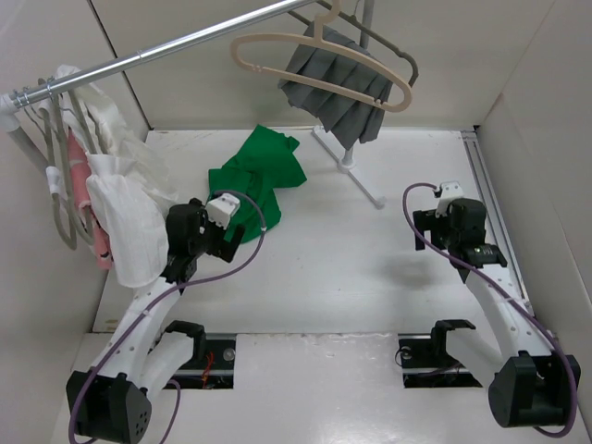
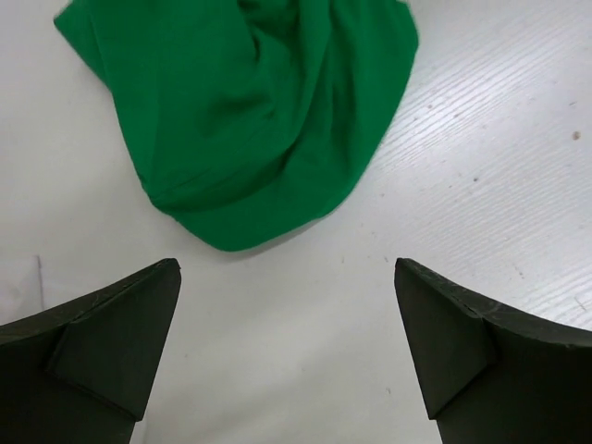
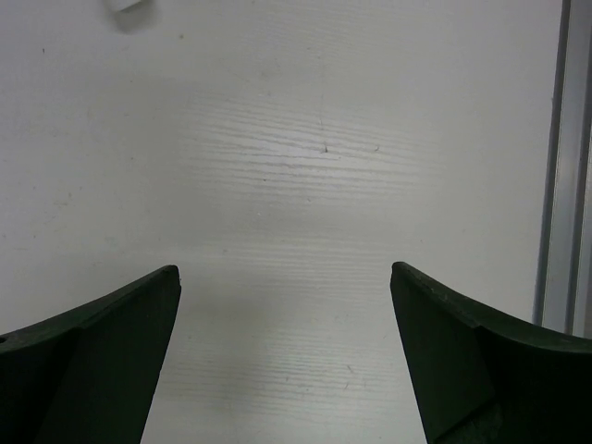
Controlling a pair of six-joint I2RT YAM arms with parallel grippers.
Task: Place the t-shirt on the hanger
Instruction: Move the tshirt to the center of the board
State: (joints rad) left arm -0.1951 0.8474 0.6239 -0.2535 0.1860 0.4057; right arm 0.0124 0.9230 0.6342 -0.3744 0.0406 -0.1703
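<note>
The bright green t-shirt point(image 1: 261, 173) lies crumpled on the white table, left of centre; in the left wrist view the t-shirt point(image 2: 250, 111) fills the upper middle. The beige hanger point(image 1: 319, 65) hangs from the metal rail point(image 1: 166, 51) at the back. My left gripper point(image 1: 208, 236) hovers just in front of the shirt's near edge, open and empty, a strip of bare table between its fingertips point(image 2: 157, 305) and the cloth. On the right side my right gripper point(image 1: 442, 220) is open over bare table, with nothing between its fingers point(image 3: 435, 314).
A grey hanger with grey pleated cloth point(image 1: 338, 88) hangs behind the beige one, on a stand with a white foot point(image 1: 356, 176). Grey hangers with white and pink garments point(image 1: 102, 194) crowd the rail's left end. A metal track point(image 3: 560, 166) runs along the table's right edge.
</note>
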